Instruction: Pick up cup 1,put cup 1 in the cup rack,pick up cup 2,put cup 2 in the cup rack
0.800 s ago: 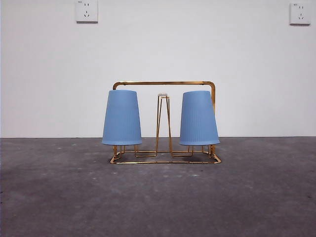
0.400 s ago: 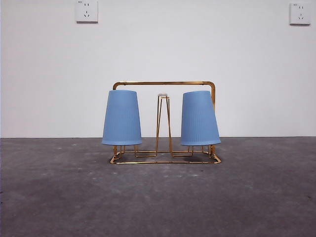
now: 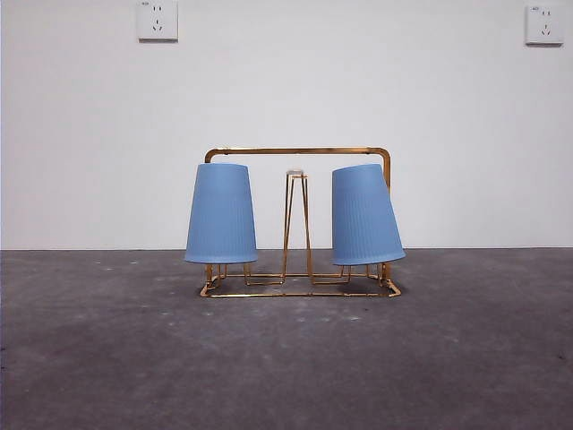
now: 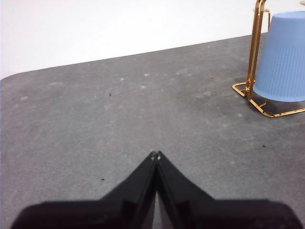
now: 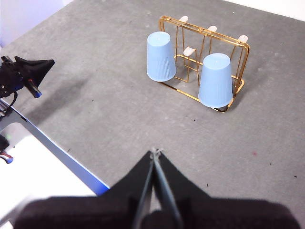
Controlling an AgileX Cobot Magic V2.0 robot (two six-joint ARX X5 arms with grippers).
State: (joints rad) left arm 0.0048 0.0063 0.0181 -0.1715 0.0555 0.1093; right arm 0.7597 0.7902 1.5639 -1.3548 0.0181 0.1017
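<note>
Two blue cups hang upside down on the gold wire cup rack [image 3: 300, 152]; I cannot tell which is cup 1. In the front view the left cup [image 3: 221, 213] sits straight and the right cup [image 3: 365, 215] leans, its rim swung out to the right. The right wrist view shows the cup rack [image 5: 240, 67] from high up with both cups [image 5: 161, 57] [image 5: 215, 80] on it. My right gripper [image 5: 155, 151] is shut and empty, far from the rack. My left gripper [image 4: 156, 155] is shut and empty, low over the table, well away from the nearest cup [image 4: 283, 57] and the rack [image 4: 252, 52].
The grey table [image 3: 286, 358] runs to a white wall with two sockets [image 3: 157, 20] [image 3: 543, 24]. In the right wrist view the table's near edge [image 5: 57, 148] borders a white surface, and the left arm's black gripper [image 5: 28, 67] shows at the side.
The right cup in the front view has tilted further, its lower rim shifting to the right. The left cup and the rack have stayed put.
</note>
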